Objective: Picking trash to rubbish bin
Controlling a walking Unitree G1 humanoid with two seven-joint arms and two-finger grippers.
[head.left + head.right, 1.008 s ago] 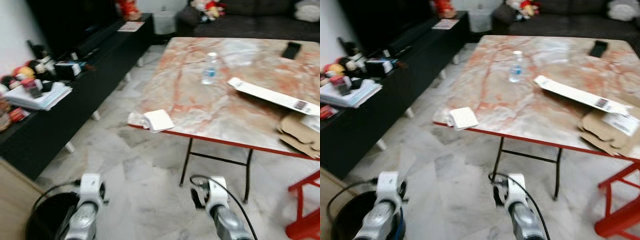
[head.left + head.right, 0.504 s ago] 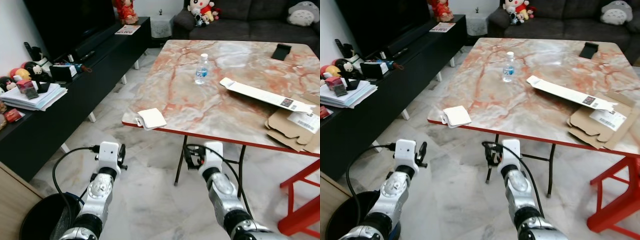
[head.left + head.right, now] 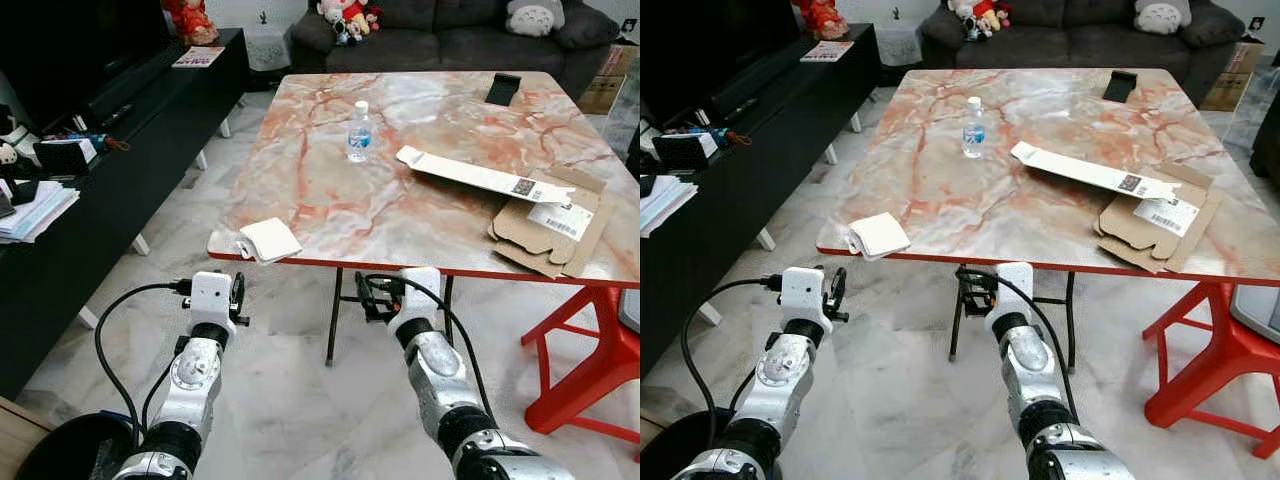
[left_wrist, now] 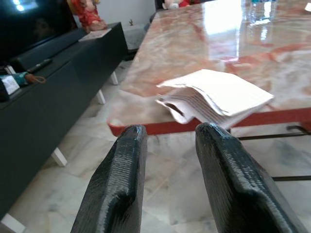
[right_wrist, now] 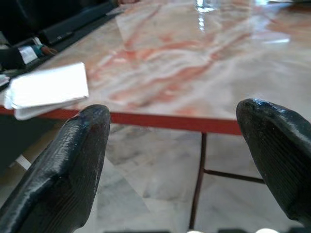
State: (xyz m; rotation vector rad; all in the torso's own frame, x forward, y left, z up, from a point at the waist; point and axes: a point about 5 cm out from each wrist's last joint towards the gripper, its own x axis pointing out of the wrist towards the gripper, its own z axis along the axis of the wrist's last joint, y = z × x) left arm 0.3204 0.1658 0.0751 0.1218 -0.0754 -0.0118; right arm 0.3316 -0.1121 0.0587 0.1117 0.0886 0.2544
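Head views: a folded white tissue wad [image 3: 268, 240] overhangs the marble table's [image 3: 330, 190] near corner; the black bin [image 3: 60, 455] sits by the robot's left.

Left wrist: left gripper [image 4: 167, 174], fingers slightly parted, faces the wad; a clumsy nudge could tip it off.

Right wrist: right gripper [image 5: 180, 160] spread wide, holding nothing.

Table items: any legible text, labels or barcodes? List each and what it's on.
No text can be read.
Water bottle: blue label, too small.
Long white carton: dark code patch, unreadable.
Flattened cardboard box: white shipping label, print too small.
Folded white paper: no print visible.
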